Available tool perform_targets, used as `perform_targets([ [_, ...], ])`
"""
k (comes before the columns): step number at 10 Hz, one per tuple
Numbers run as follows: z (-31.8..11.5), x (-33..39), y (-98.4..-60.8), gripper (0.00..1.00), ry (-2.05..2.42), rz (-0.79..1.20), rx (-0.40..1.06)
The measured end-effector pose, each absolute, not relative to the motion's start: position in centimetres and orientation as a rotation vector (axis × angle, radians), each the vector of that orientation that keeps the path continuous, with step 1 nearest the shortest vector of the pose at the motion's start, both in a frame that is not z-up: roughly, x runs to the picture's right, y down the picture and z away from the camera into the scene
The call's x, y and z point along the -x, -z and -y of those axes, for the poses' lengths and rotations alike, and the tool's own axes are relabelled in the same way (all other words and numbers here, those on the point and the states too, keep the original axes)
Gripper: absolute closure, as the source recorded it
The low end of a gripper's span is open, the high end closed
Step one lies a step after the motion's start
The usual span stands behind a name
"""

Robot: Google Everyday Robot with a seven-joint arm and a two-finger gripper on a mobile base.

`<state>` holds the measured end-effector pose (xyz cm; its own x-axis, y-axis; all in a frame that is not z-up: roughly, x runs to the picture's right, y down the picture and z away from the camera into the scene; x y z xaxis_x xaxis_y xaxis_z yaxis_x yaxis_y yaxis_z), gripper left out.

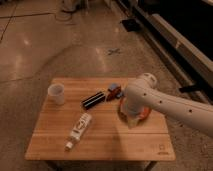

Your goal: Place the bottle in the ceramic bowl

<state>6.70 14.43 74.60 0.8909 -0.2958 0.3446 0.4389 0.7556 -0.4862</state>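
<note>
The bottle lies on its side on the front left part of the wooden table, cap toward the front edge. The red-orange ceramic bowl sits at the table's right side and is mostly hidden behind my white arm. Only slivers of its rim show. My gripper is at the arm's lower end, over the bowl's near left edge and well to the right of the bottle. It holds nothing that I can see.
A white cup stands at the back left. A dark black cylinder lies near the middle. A small red and blue object sits behind the bowl. Polished floor surrounds the table, with dark furniture at the far right.
</note>
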Motion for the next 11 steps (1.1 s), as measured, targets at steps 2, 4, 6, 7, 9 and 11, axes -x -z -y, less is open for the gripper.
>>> perform_targets([
  [2,-14.5,-2.0,-75.8,0.35,0.493,0.327,0.598],
  [4,-14.8,2.2,-76.5,0.35,0.575,0.397,0.615],
  [6,-15.4,6.4,-77.0,0.35,0.657,0.475,0.629],
  [7,-15.6,8.3,-77.1,0.35,0.694,0.509,0.633],
  [9,-16.5,12.1,-77.2,0.35,0.771,0.578,0.647],
  [11,-17.5,15.6,-77.1,0.35,0.840,0.642,0.660],
])
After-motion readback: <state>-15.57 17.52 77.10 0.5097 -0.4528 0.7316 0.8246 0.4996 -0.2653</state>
